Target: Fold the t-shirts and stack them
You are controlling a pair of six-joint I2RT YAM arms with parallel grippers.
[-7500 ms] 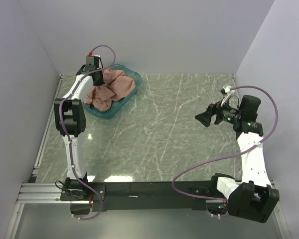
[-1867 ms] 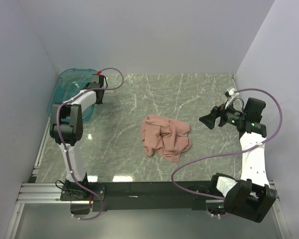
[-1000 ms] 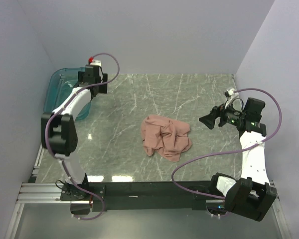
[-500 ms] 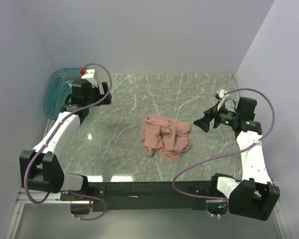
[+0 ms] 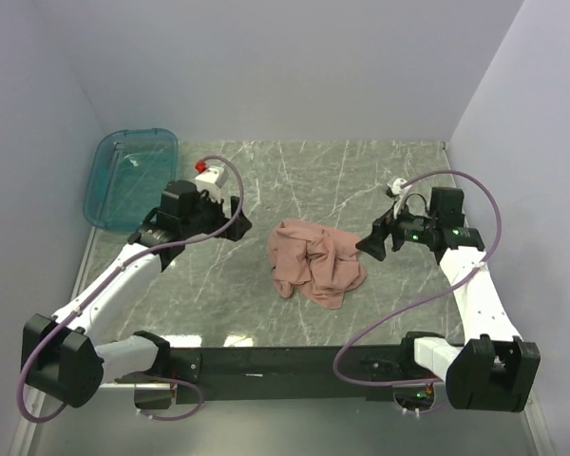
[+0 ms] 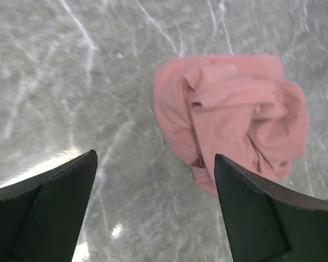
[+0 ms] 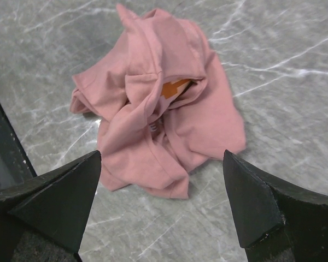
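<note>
A dusty-pink t-shirt (image 5: 317, 262) lies crumpled in a heap at the middle of the marble table; the left wrist view shows the t-shirt (image 6: 235, 114) ahead and to the right, and the right wrist view shows the t-shirt (image 7: 158, 109) with a bit of orange print in a fold. My left gripper (image 5: 234, 228) hovers just left of the heap, open and empty, as its own view (image 6: 156, 164) confirms. My right gripper (image 5: 369, 245) hovers at the heap's right edge, also open and empty, its jaws (image 7: 161, 158) wide apart above the cloth's near edge.
A teal translucent plastic tray (image 5: 130, 178) rests tilted against the left wall at the table's back-left corner. Plain walls close the table on three sides. A black rail (image 5: 294, 363) with the arm bases runs along the near edge.
My left arm swung away from the tray toward the shirt's left side. My right gripper moved left and down to the shirt's right edge. The shirt has moved from the tray to the middle of the table.
</note>
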